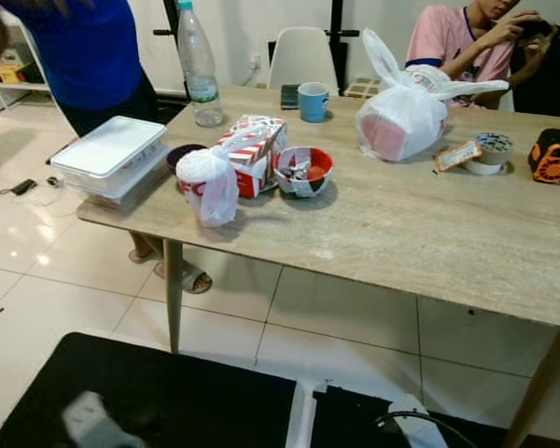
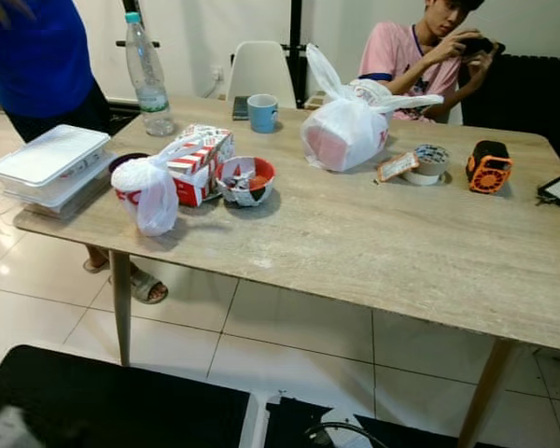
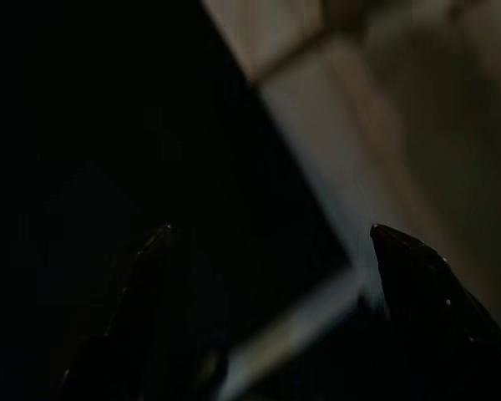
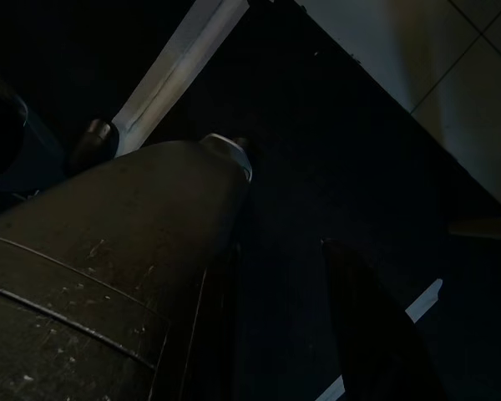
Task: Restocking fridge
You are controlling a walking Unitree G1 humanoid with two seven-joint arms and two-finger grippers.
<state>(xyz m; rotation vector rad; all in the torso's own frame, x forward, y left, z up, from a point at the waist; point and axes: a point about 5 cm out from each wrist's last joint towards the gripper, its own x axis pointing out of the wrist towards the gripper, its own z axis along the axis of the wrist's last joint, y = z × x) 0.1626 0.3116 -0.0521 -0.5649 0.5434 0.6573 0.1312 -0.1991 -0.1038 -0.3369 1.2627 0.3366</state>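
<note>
Wooden tabletop [image 1: 420,233] carries a knotted white bag [image 1: 209,182] at its near-left: soft, light (grasp the knot). Left gripper [image 3: 267,251] is moving, fingers apart; right gripper [image 4: 275,259] hangs idle, fingers likewise.

Worktop [image 2: 373,252], pale wood, is carrying: 1 water bottle [image 2: 147,75], 1 blue mug [image 2: 261,113], 2 white bags [image 2: 345,126], red-white carton [image 2: 198,163], bowl [image 2: 247,179], white lidded box [image 2: 49,161], tape roll [image 2: 429,163].

- From my head cameras, even indoor light fills the room; glare streaks the glossy floor tiles [image 1: 37,233].
- Soft shadows sit under the table [image 2: 373,243].
- Both wrist feeds are dark, the left one blurred.
</note>
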